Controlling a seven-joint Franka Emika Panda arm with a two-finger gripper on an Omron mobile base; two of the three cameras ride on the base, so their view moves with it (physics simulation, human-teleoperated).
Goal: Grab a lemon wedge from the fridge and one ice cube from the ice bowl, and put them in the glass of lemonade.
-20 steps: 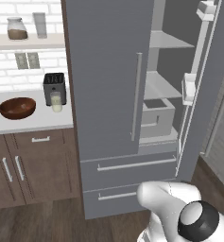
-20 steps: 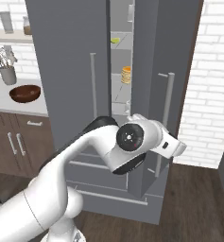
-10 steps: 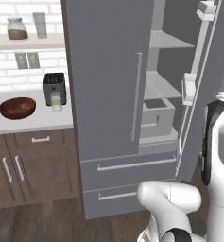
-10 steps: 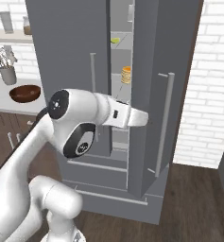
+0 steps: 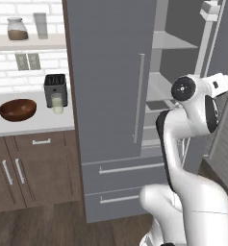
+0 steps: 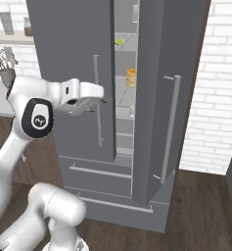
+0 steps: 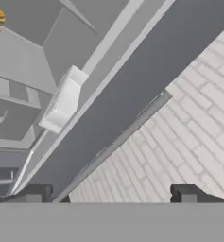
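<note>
The grey fridge [image 5: 110,72] stands with its right door [image 6: 172,73] swung open. On an upper shelf inside lies a small yellow-green piece, the lemon wedge [image 6: 119,42]. My gripper [image 7: 113,196] is raised in front of the fridge's left door, near the gap [image 6: 103,98]. It is open and its fingertips [image 7: 34,194] have nothing between them. On the counter to the left sit the dark wooden ice bowl [image 5: 18,109] and the glass of lemonade [image 5: 57,103]. The ice cube is too small to make out.
A black toaster [image 5: 55,87] stands behind the glass. An orange stack [image 6: 130,77] sits on a middle fridge shelf. A white door bin [image 7: 64,101] hangs inside the open door. A white brick wall [image 6: 210,98] lies right of the fridge, with brown cabinets [image 5: 29,163] under the counter.
The arm has swung left and somewhat up from beside the right door's handle, and the hand is now at mid-fridge height. The fridge and counter things have not moved.
</note>
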